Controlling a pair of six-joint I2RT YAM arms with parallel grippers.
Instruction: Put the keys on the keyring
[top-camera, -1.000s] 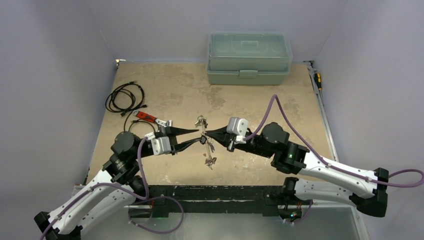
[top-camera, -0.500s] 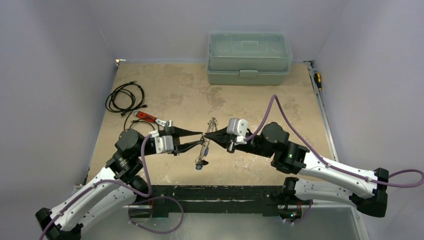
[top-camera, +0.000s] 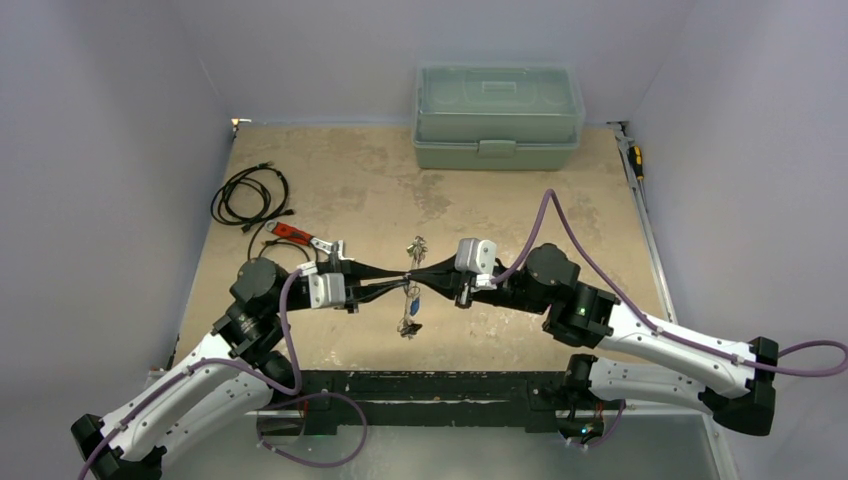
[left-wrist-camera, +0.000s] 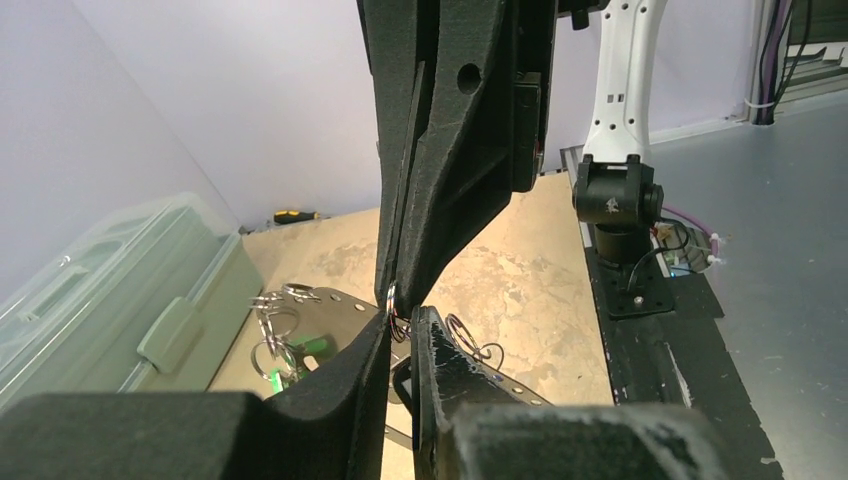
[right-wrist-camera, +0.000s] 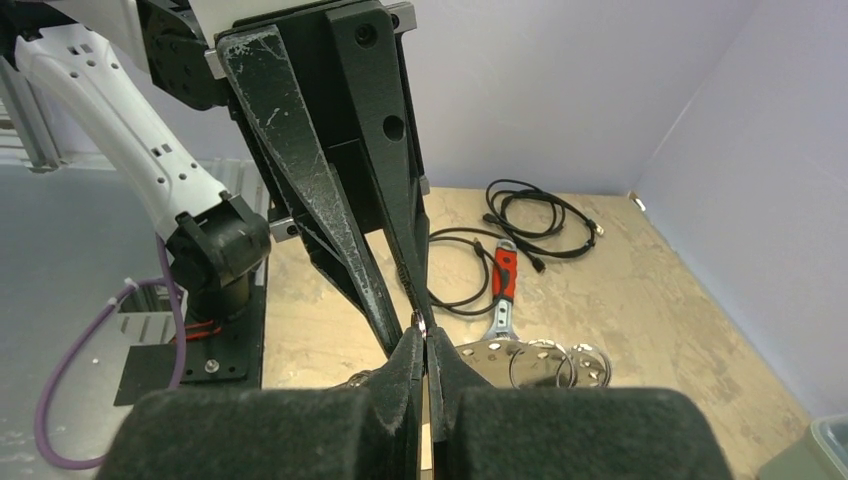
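Note:
The keyring (top-camera: 409, 262) is held in the air over the middle of the table, its thin grey metal seen nearly edge-on. My left gripper (top-camera: 403, 277) and right gripper (top-camera: 412, 274) meet tip to tip on it. Keys (top-camera: 408, 318) dangle below the tips, one with a blue head, and another bunch (top-camera: 415, 243) sticks out behind them. In the left wrist view my left gripper (left-wrist-camera: 402, 318) pinches shiny metal, with small rings and a green-tagged key (left-wrist-camera: 300, 350) to the left. My right gripper (right-wrist-camera: 421, 335) is shut on the same metal; the perforated keyring (right-wrist-camera: 490, 355) carries rings at the right.
A grey-green lidded toolbox (top-camera: 498, 115) stands at the back of the table. A coiled black cable (top-camera: 250, 195) and a red-handled wrench (top-camera: 300, 235) lie at the left, close behind the left arm. A yellow-handled tool (top-camera: 634, 160) lies along the right edge.
The left gripper's fingers have closed together at the right gripper's tips. The hanging keys swung left and have come back under the tips.

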